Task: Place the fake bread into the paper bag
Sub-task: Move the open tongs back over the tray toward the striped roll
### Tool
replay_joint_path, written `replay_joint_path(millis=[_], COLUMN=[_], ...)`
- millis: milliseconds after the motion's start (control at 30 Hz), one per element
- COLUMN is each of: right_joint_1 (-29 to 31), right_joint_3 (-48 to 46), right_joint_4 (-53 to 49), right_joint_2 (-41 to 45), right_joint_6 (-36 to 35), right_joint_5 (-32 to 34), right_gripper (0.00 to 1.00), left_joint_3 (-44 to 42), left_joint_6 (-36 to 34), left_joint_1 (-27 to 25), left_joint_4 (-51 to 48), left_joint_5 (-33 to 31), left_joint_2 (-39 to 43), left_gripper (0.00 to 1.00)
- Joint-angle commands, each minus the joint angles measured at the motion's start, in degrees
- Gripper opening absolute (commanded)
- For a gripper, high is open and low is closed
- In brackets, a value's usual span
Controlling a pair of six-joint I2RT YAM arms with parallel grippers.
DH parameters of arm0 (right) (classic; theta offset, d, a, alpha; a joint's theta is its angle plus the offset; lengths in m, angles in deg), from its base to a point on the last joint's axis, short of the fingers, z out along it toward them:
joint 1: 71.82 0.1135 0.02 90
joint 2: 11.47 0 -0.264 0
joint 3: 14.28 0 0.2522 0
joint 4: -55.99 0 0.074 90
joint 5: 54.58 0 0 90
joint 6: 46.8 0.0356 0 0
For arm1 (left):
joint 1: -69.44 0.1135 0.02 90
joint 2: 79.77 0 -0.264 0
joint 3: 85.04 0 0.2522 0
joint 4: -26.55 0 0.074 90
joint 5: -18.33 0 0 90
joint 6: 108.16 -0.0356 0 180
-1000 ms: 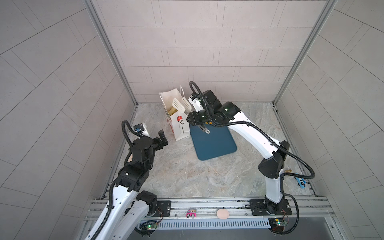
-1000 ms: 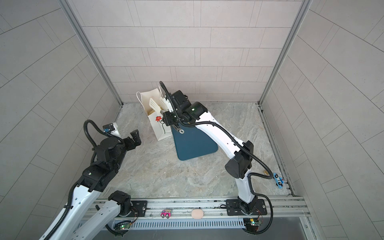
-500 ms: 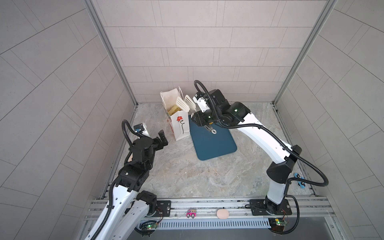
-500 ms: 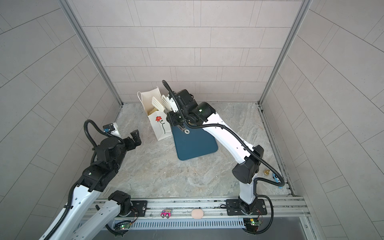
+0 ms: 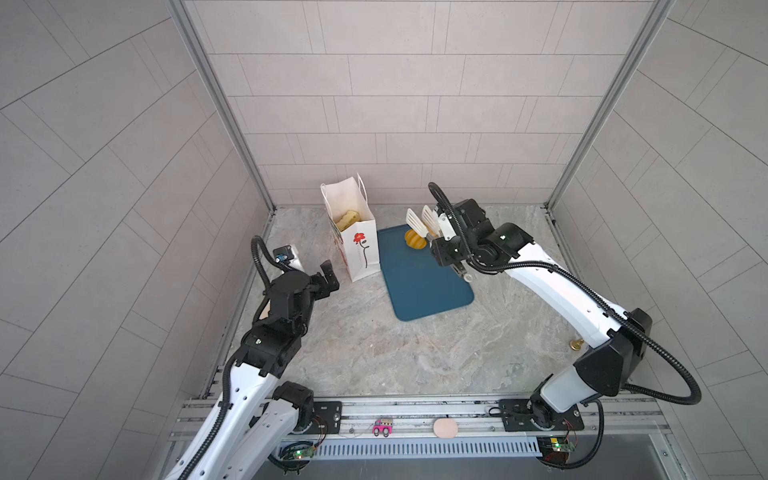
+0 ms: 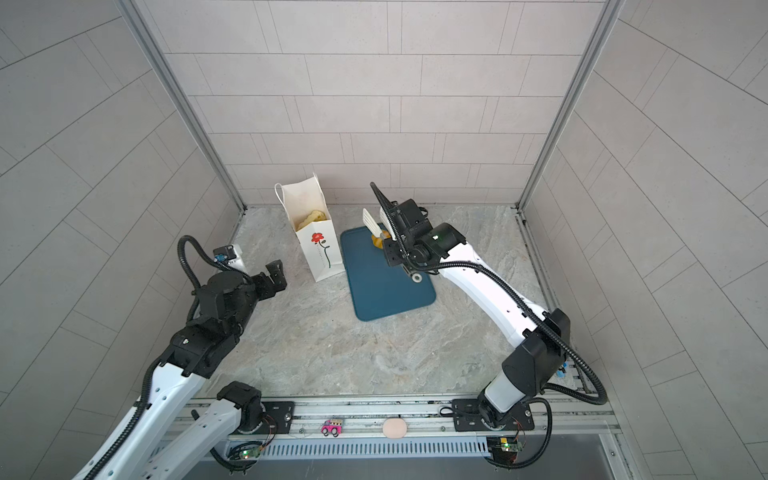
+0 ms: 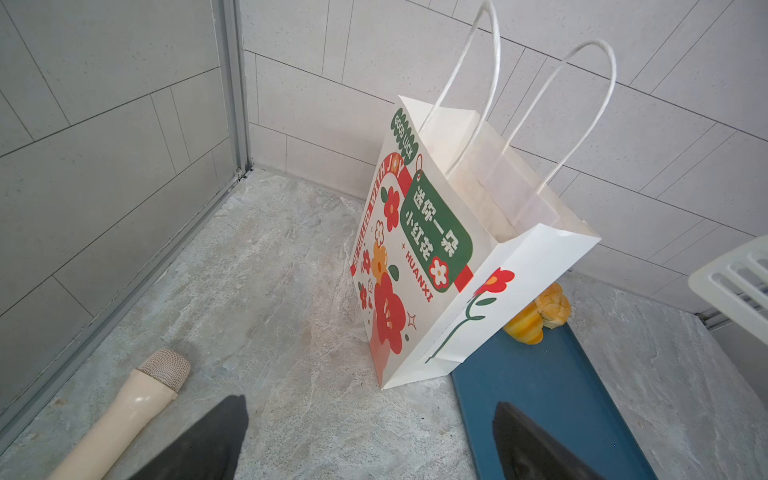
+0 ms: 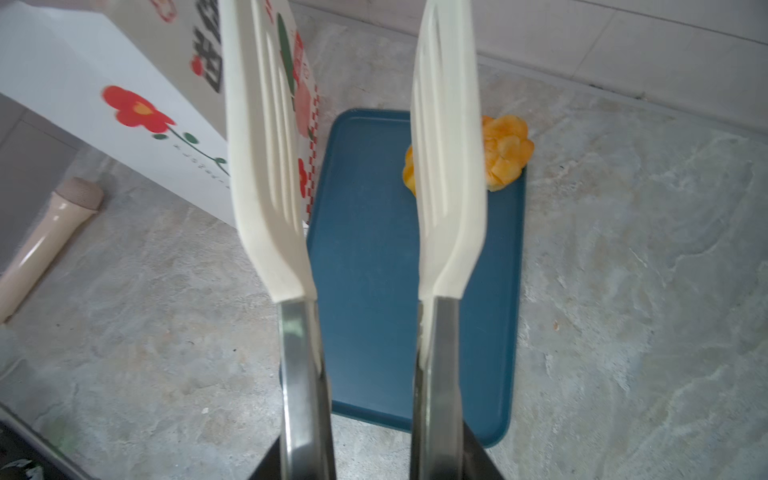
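Note:
The white paper bag with a red flower stands upright at the back left. Fake bread lies inside it. On the far end of the dark-blue tray sit a yellow striped roll and a knobbly bun. My right gripper is shut on white-tipped metal tongs. Their blades stand apart and empty just above the two breads. My left gripper is open and empty, low, in front of the bag.
A beige microphone-shaped toy lies on the stone floor left of the bag, near the left wall. A small brass item sits by the right wall. A toy car and a pink disc rest on the front rail.
My right arm has swung the empty tongs away from the bag's mouth to the right, over the far end of the tray. The left arm has moved slightly to the right.

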Motion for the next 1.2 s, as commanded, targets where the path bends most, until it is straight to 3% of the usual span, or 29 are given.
replay_joint_path(millis=[0, 333, 633, 1167], right_joint_1=[-1.7, -4.7, -5.6, -8.2], right_joint_3=[-2.6, -4.3, 0.8, 11.9], right_joint_4=[2.5, -1.5, -2.3, -3.1], right_joint_2=[2.1, -6.6, -18.1, -31.8], right_joint_6=[-1.9, -7.7, -14.9, -15.8], right_joint_5=[2.4, 5.4, 5.1, 1.5], right_gripper=[0.46, 0.46, 0.47, 0.49], left_joint_3=[1.1, 0.4, -0.5, 1.0], left_joint_6=[1.4, 3.2, 3.4, -1.3], left_joint_1=[0.3, 0.3, 0.3, 0.3], left_joint_4=[1.1, 2.9, 3.0, 3.1], left_joint_5=[0.1, 0.0, -1.0, 1.3], left_joint_2=[-0.2, -0.5, -0.8, -2.9], left_gripper=[1.0, 1.0, 1.0, 1.0])
